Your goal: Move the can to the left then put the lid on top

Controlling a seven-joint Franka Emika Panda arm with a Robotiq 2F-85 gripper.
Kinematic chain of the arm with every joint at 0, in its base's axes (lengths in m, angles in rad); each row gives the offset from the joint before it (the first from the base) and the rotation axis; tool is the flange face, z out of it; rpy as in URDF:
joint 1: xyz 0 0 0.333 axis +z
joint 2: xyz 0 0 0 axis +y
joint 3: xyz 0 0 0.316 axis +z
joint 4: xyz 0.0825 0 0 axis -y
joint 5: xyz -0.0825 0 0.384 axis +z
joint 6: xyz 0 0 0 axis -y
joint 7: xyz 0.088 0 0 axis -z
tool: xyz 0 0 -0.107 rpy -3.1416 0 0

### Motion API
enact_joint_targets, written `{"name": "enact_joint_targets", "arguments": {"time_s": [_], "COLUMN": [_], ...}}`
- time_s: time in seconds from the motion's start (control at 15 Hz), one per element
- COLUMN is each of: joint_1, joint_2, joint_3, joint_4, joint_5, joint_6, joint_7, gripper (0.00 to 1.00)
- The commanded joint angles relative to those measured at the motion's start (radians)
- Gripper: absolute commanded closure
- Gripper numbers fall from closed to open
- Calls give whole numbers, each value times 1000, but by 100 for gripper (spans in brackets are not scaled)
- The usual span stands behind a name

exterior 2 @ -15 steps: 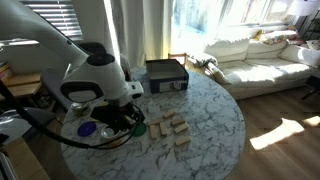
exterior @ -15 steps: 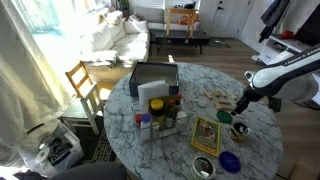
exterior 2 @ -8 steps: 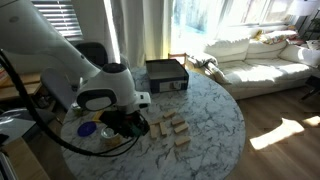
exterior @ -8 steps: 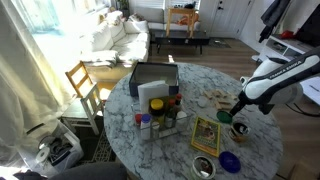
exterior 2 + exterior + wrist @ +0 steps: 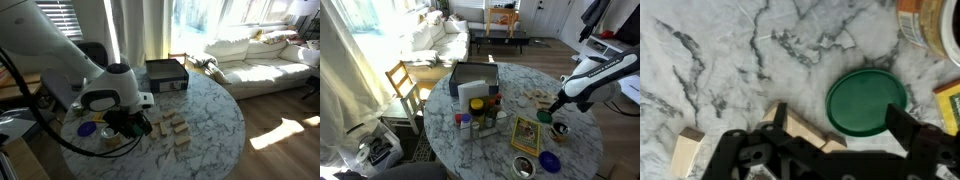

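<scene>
i've got the claw spread wide and holding nothing, poised over the green lid lying flat on the marble table, with the can standing near it, apart.

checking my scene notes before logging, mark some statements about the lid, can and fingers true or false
1. The lid lies flat on the table. True.
2. The fingers are shut on the lid. False: they are open and hold nothing.
3. The lid sits on the can. False: it lies on the marble, apart from the can.
4. Wooden blocks lie beside the lid. True.
</scene>
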Motion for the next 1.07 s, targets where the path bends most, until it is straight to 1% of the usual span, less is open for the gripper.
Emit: {"name": "enact_joint_targets", "arguments": {"time_s": [0.0,0.07,0.13,0.2,0.27,0.33,0.4,0.53,0.87,0.93,1.0], "joint_1": [-31,-28,-27,-23,-24,-26,-29,-32,-43,-47,-47], "joint_2": [46,57,69,81,91,99,104,111,111,113,114], "joint_3": [22,19,17,13,15,17,25,31,50,54,53], "joint_4": [41,49,55,60,63,65,66,69,76,80,82], "joint_5": [-44,-56,-70,-86,-96,-105,-112,-124,-126,-124,-127], "joint_6": [-8,-6,-8,-6,-4,0,-2,-4,-12,-16,-16], "joint_7": [52,66,73,87,95,101,99,102,93,90,92], "gripper": [14,24,27,26,31,28,48,56,95,99,100]}}
